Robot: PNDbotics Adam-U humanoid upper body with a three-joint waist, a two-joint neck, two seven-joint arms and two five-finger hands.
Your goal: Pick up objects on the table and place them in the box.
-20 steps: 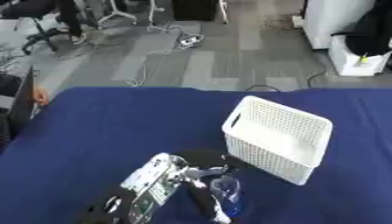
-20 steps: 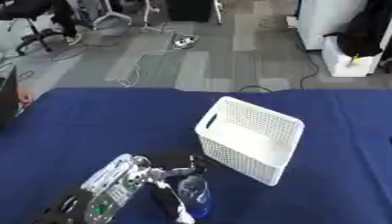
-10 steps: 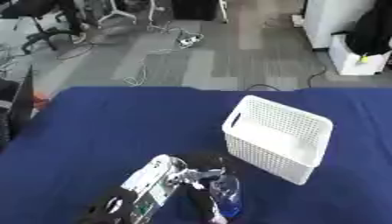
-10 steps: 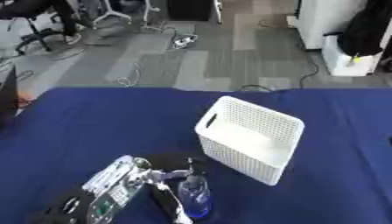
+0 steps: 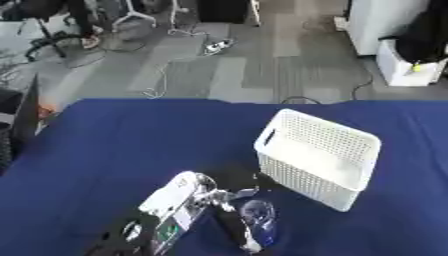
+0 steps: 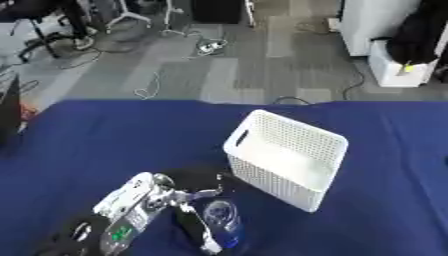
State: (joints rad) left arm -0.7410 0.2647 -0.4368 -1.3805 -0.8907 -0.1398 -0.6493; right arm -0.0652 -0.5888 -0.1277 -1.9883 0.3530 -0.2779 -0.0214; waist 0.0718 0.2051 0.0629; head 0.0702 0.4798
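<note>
left hand (image 5: pixel 229 197) at lower centre of frame, arm coming up from the lower left corner. dark fingers open beside a small clear object with a blue tint (image 5: pixel 257 221), not yet gripping it, just right of the wrist. cannot name the object: it reads as a rounded transparent piece, maybe a bottle or cup. it sits low, at or just above the blue cloth of the counter (image 5: pixel 122 150); cannot tell whether it is lifted. right hand not in either view.

white box (image 5: pixel 317 159) right of centre, upper right of the hand, near but apart from it. open top, looks empty.

risks, as judgement:
- clear smooth plastic or glass is slick, and a rounded body could roll out of the fingers during the carry.
- box stands close to the hand, with its near wall between object and opening. a low swing to the right would knock that wall, and a light basket on cloth would likely skid or tip.
- a release over the rim rather than inside could bounce the object back out.
- cloth may bunch under a dragged object.

materials and shapes:
- box: white perforated plastic, lattice walls, rectangular, rounded corners, a slot handle (image 5: pixel 267 136) in the short left end, set askew to the counter edge.
- counter cover: deep blue fabric, matte, mostly flat.
- arm: silver forearm casing (image 5: pixel 171 195), glossy, with a small green-lit panel (image 5: pixel 166 231); black at the hand.
</note>
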